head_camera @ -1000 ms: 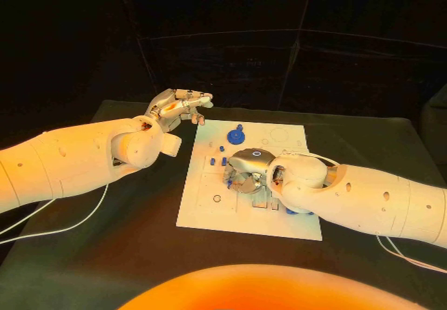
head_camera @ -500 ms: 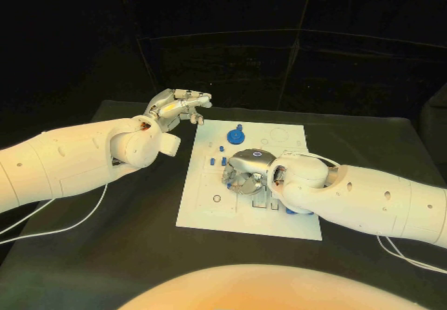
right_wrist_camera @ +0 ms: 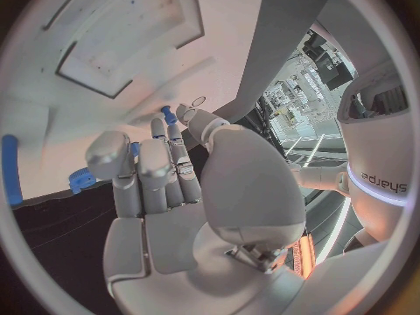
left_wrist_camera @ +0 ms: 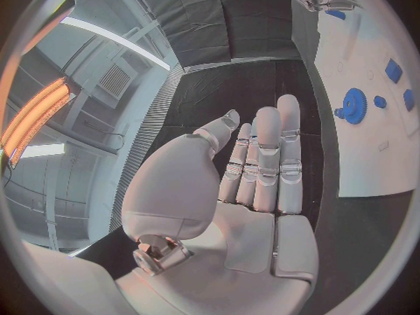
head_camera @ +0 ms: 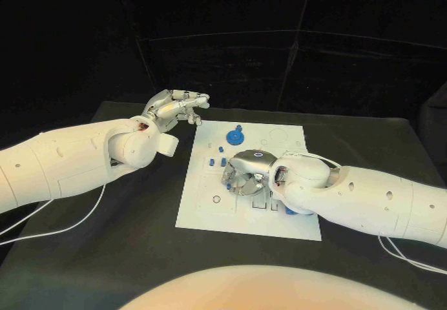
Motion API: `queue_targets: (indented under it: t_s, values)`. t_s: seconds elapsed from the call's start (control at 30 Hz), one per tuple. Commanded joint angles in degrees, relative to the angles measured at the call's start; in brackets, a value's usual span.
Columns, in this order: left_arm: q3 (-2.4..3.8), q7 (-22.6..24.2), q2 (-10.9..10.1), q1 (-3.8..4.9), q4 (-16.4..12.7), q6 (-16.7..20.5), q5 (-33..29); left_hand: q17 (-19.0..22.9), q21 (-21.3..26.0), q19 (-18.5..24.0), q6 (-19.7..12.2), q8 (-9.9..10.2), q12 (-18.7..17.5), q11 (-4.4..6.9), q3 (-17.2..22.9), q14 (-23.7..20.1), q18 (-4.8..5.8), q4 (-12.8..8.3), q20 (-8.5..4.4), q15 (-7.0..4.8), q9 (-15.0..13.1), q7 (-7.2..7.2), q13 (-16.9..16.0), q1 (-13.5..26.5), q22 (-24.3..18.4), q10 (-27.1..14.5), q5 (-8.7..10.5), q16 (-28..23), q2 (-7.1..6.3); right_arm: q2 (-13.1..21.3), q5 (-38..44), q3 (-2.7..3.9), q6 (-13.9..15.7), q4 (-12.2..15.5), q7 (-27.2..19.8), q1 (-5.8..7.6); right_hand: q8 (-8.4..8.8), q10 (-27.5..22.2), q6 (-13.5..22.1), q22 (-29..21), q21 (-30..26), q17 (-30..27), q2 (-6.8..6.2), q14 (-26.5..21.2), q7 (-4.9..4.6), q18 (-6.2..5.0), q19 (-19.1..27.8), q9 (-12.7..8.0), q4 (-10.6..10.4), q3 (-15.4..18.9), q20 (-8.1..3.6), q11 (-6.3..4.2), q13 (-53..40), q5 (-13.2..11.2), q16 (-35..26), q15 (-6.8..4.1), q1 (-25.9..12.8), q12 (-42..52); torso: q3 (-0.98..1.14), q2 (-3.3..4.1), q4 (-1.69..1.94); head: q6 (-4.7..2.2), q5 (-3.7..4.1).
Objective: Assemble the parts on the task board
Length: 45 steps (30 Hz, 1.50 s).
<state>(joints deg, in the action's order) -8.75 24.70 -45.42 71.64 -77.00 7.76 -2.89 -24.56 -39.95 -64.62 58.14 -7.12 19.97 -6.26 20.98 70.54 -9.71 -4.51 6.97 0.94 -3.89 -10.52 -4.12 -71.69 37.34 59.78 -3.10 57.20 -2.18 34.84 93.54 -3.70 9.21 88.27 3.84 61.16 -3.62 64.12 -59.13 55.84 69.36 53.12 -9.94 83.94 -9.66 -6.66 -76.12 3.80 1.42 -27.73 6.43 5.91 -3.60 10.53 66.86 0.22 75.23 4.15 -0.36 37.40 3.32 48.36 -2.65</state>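
Note:
The white task board [head_camera: 207, 213] lies in the middle of the black table. On its far part sit a blue gear [head_camera: 236, 136] and small blue parts [head_camera: 221, 150]. My right hand [head_camera: 247, 172] hangs over the board's middle, fingers pointing down at it. In the right wrist view its thumb and a fingertip are close to a small blue part [right_wrist_camera: 166, 111] on the board [right_wrist_camera: 105, 28]. My left hand [head_camera: 177, 105] hovers above the table off the board's far left corner. Its fingers [left_wrist_camera: 262, 154] lie straight and together, holding nothing. The left wrist view shows the gear [left_wrist_camera: 353, 106] and the board [left_wrist_camera: 367, 154].
A blue part [head_camera: 291, 211] lies on the board under my right wrist, and two more [right_wrist_camera: 9, 168] [right_wrist_camera: 79, 178] show near the board's edge in the right wrist view. White cables [head_camera: 56, 226] trail over the table at the left. Black curtains close off the back.
My left hand has drifted very slightly to the left. The right hand stays in the same place over the board.

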Motion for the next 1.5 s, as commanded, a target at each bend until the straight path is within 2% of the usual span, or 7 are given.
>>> queue_targets:
  t_s: [0.03,0.2,0.37,0.67,0.87,1.17,1.5]
  values:
    - [0.05,0.09,-0.02,0.11,0.01,-0.88,0.12,0.1,0.34,-0.21,-0.27,-0.4,0.4,0.07,-0.33,0.16,-0.76,0.21,0.23,0.39,-0.01,0.06,-0.03,0.33,-0.1,-0.33,-0.22,0.08,0.22,0.26,-0.39,0.02,5.05,0.04,-0.03,0.07,-0.01,-2.37,0.98,-3.95,-2.71,-3.07,0.09,-0.98,-0.36,-0.8,2.22,0.0,0.17,0.93,0.21,0.36,0.02,-0.02,-2.22,0.72,-0.04,-0.36,0.0,0.03,-0.02,-0.16,0.14]
    - [0.05,0.08,-0.05,0.11,0.06,-0.95,0.12,0.12,0.36,-0.21,-0.29,-0.42,0.42,0.06,-0.36,0.16,-0.76,0.24,0.23,0.4,-0.01,0.05,-0.03,0.36,-0.11,-0.34,-0.22,0.09,0.22,1.46,-0.64,0.03,10.88,0.76,0.0,0.05,-0.09,-3.79,1.26,-5.62,-3.93,-4.41,0.28,-1.62,-0.66,-1.12,3.18,0.05,0.36,1.65,0.46,0.72,-0.03,-0.08,-3.03,0.93,0.32,-0.15,0.05,0.02,-0.04,-0.6,0.41]
    - [0.05,0.05,-0.11,0.1,0.04,-1.0,0.12,0.12,0.36,-0.21,-0.29,-0.42,0.42,0.06,-0.36,0.16,-0.76,0.24,0.23,0.4,-0.01,0.05,-0.03,0.36,-0.11,-0.34,-0.22,0.09,0.22,5.02,-3.18,0.12,12.71,3.35,0.29,0.18,-0.13,-3.5,1.29,-5.34,-3.78,-4.31,0.33,-1.56,-0.65,-1.07,3.03,0.07,0.41,2.01,0.55,0.68,-0.15,-0.02,-2.84,0.94,0.41,0.38,-0.06,-0.08,0.01,-0.87,0.9]
    - [0.04,0.08,-0.2,0.09,-0.24,-1.1,0.12,0.13,0.38,-0.22,-0.3,-0.44,0.46,0.06,-0.39,0.15,-0.76,0.26,0.24,0.4,-0.01,0.06,-0.03,0.36,-0.13,-0.36,-0.22,0.09,0.22,12.69,-5.96,0.37,9.69,7.01,1.75,2.98,-0.25,-2.6,0.97,-3.86,-2.7,-3.13,0.28,-0.62,-0.29,-0.82,1.84,0.14,0.22,2.96,0.49,0.36,-0.17,0.28,-1.6,0.75,0.24,1.58,-0.06,-0.15,-0.34,-1.76,1.87]
    - [0.0,0.05,-0.13,0.09,-0.39,-1.17,0.12,0.13,0.38,-0.22,-0.3,-0.44,0.46,0.06,-0.39,0.15,-0.76,0.26,0.24,0.4,-0.01,0.06,-0.03,0.36,-0.13,-0.36,-0.22,0.09,0.22,15.28,-3.85,0.4,6.74,6.5,3.39,3.72,-0.16,-3.58,1.14,-4.19,-2.84,-2.63,-0.32,-0.26,0.05,-0.86,1.53,0.1,-0.06,4.5,0.4,0.22,-0.04,-0.06,-1.06,0.67,-0.01,1.66,-0.08,-0.11,-0.35,-2.04,2.28]
    - [-0.06,0.04,0.01,0.08,-0.43,-1.27,0.12,0.17,0.42,-0.24,-0.3,-0.52,0.54,0.1,-0.39,0.15,-0.77,0.23,0.24,0.39,-0.02,0.1,-0.05,0.25,-0.16,-0.38,-0.24,0.11,0.29,15.59,-0.29,0.4,2.83,4.7,6.17,3.92,-0.16,-4.91,1.42,-5.71,-4.05,-4.23,-0.33,-0.46,0.52,-1.07,1.95,0.09,-0.55,7.62,0.31,0.01,-0.11,-1.94,-1.87,0.56,0.99,2.16,0.05,-0.03,-0.2,-2.13,2.42]
    - [-0.14,-0.03,0.09,0.06,-0.53,-1.41,0.12,0.2,0.46,-0.26,-0.32,-0.57,0.61,0.13,-0.39,0.13,-0.78,0.14,0.24,0.37,-0.03,0.13,-0.05,0.09,-0.19,-0.42,-0.25,0.13,0.29,14.13,1.53,0.39,1.7,3.43,7.22,3.94,-0.14,-5.17,1.56,-6.25,-4.56,-5.03,0.37,-0.52,0.68,-1.11,2.02,0.08,-0.9,8.88,0.26,-0.08,-0.12,-2.37,-2.3,0.51,2.04,2.74,-0.1,-0.08,-0.2,-2.13,2.38]
